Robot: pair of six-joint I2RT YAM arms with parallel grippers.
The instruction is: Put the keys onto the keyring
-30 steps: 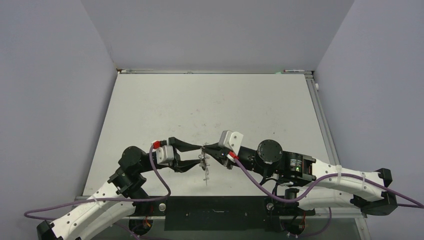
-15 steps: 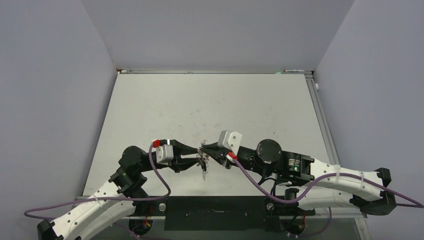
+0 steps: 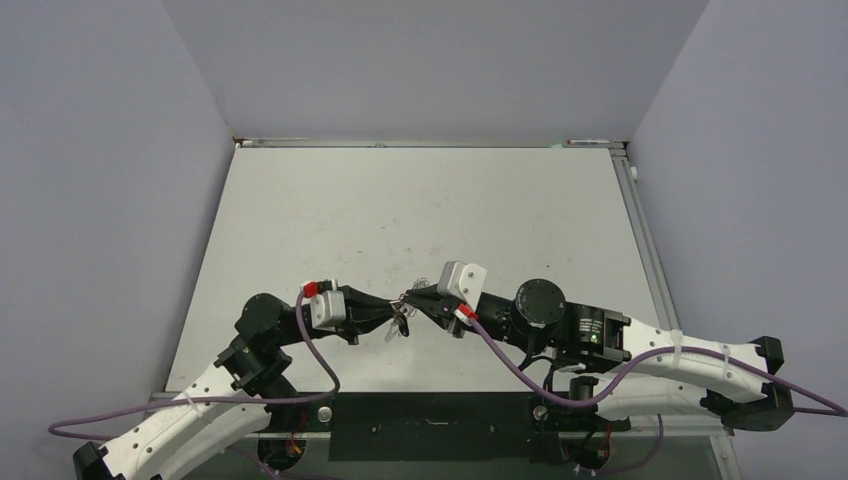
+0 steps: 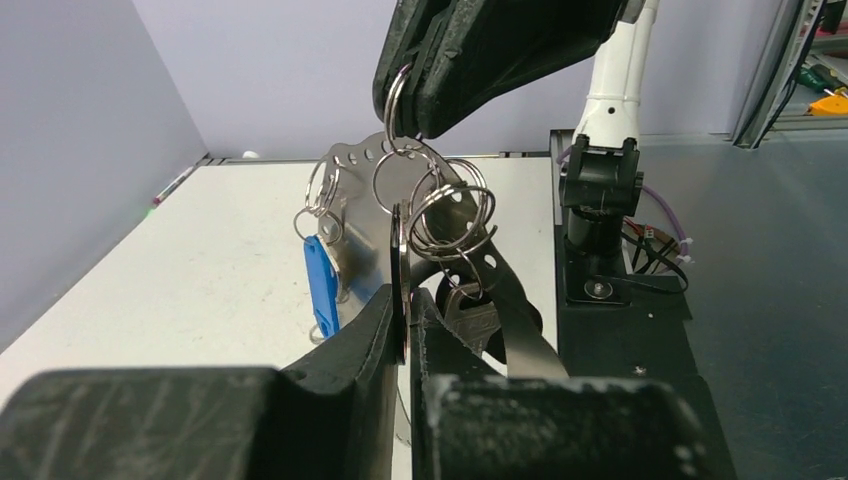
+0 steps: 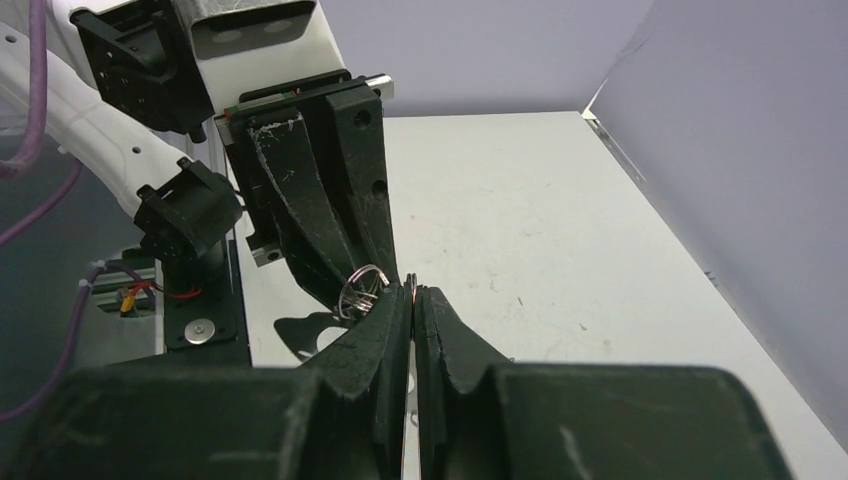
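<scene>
While both arms meet over the near part of the scuffed white table [image 3: 420,210], boxed in by plain lilac-grey walls [image 3: 430,70], the right gripper [image 4: 412,125] pinches the keyring [image 4: 391,98] by its wire. The left gripper [image 4: 408,320] is clamped tight on the keys [image 4: 400,250], with a blue tag [image 4: 322,285] dangling beside them.

- Table [image 3: 420,210] — off-white, flecked with faint grey scuffs and specks.
- Walls [image 3: 100,150]: plain pale lilac-grey, no pattern.
- Left arm [image 3: 180,420] and right arm [image 3: 690,365]: white shells near the bases, black joints further out.
- Left gripper [image 3: 390,318] and right gripper [image 3: 413,299]: matt black.
- Cables [image 3: 320,365]: purple, two tipped with red caps [image 3: 314,289].
- Keyring [image 4: 400,250] — dull silvery-grey, seen edge-on, darker along the rim.
- Keys [image 4: 468,318]: shiny silver.
- Tag [image 4: 322,285]: solid bright blue.
- Metal plate [image 4: 360,215]: silver, with a row of small round holes.
</scene>
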